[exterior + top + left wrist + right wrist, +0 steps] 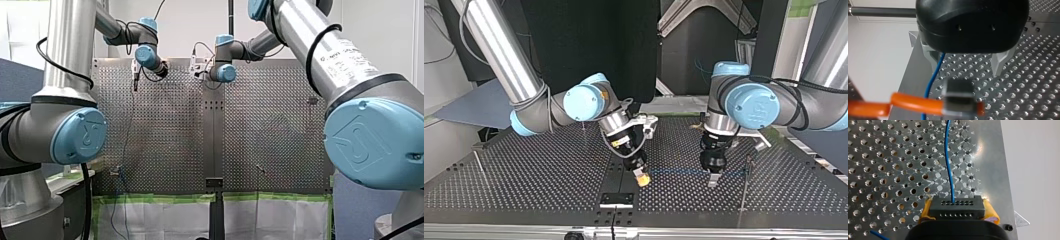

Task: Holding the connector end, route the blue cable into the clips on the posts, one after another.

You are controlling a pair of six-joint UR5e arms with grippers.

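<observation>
Perforated table point(524, 175) underneath: right fingers point(991, 213) clamp the connector point(955, 207); left fingers point(998, 65) spread apart, blue cable point(934, 75) seemingly between them.

Two arms: my left arm point(754, 105) and my right arm point(584, 102). Two tools, one on each: my left tool point(713, 181) and my right tool point(642, 178). One blue cable point(684, 172). One black connector point(956, 207). One perforated desk point(524, 185). Thin posts point(745, 186) on it: four, I think, though the far two in the top view are hard to make out.

White wall point(200, 25) rises behind the perforated table point(165, 125).
</observation>
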